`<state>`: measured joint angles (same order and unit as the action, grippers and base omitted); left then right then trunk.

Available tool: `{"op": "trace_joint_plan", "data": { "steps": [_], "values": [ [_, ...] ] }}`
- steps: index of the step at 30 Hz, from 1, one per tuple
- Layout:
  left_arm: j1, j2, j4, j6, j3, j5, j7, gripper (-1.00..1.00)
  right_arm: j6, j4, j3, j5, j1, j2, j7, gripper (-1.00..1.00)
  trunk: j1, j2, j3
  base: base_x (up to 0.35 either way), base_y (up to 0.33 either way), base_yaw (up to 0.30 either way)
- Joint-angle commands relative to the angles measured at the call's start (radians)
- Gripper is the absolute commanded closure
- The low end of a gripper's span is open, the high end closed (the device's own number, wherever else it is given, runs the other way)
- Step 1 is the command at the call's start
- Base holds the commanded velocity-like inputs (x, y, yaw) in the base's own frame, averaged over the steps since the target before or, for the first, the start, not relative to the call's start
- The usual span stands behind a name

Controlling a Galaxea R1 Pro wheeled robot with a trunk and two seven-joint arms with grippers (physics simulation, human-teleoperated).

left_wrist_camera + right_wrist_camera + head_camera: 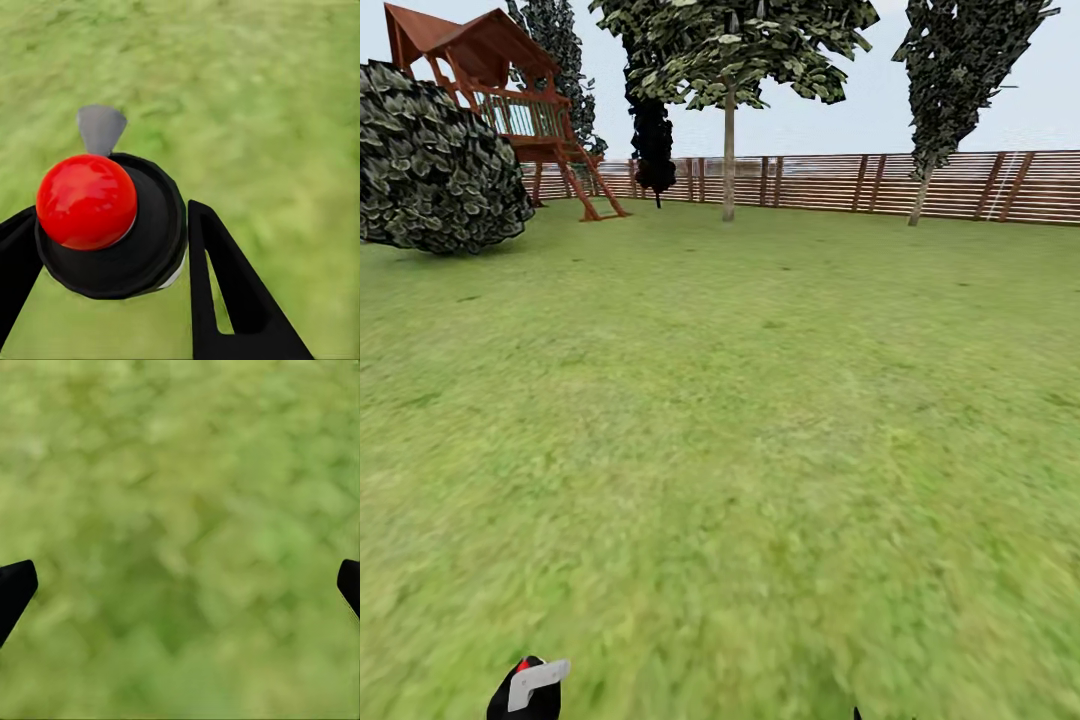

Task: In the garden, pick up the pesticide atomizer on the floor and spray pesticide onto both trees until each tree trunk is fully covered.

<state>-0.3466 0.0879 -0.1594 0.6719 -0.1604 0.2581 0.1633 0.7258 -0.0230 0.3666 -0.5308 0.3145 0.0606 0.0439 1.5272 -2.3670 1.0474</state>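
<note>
- Left gripper: closed around the pesticide atomizer; one black finger lies against the side of its black cap, the other against the opposite side
- Pesticide atomizer: held in the left gripper above the grass; a red round knob sits on the black cap, and a grey nozzle projects from the cap's far edge
- In the head view the atomizer appears at the bottom edge on the robot's left, black body with a red spot and the grey nozzle pointing to the right
- Right gripper: spread wide apart and holding nothing; its two black fingertips sit at opposite edges of the right wrist view, with blurred grass between them
- Lawn: green grass runs from the robot's position to the fence
- Dark broad-leaved bush: far left, on the grass
- Red-brown wooden play tower: behind the bush, with a ladder reaching the ground
- Tree with a thin pale trunk: centre, near the fence
- Dark columnar tree: just left of it, against the fence
- Leaning tree: far right, near the fence
- Brown slatted fence: closes the far side of the garden
</note>
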Motion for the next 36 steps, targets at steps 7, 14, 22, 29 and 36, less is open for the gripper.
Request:
{"op": "trace_joint_plan", "data": {
  "steps": [7,14,22,29,36],
  "values": [
    [0.000,0.000,0.000,0.000,0.000,0.000,0.001,1.00,0.000,0.000,0.000,0.000,0.000,-0.001,-0.001,-1.00,0.000,0.000,0.000,0.338,0.000,0.000],
    [0.000,0.000,0.000,0.000,0.000,0.000,0.000,1.00,0.000,0.000,0.000,0.000,0.000,0.000,0.000,-1.00,0.000,0.000,0.000,0.338,0.000,0.000],
    [0.000,0.000,0.000,0.000,-0.001,0.000,0.000,1.00,0.000,0.000,0.000,0.000,0.000,-0.001,0.000,-1.00,0.000,0.000,0.000,0.338,0.000,0.000],
    [0.000,0.000,0.000,0.000,-0.001,0.000,0.000,1.00,0.000,0.000,0.000,0.000,0.000,0.000,0.000,-1.00,0.000,0.000,0.000,0.338,0.000,0.000],
    [0.000,0.000,0.000,0.000,-0.001,0.000,0.000,1.00,0.000,0.000,0.000,0.000,0.000,0.000,-0.001,-1.00,0.000,0.000,0.000,0.338,0.000,0.000]
  ]
}}
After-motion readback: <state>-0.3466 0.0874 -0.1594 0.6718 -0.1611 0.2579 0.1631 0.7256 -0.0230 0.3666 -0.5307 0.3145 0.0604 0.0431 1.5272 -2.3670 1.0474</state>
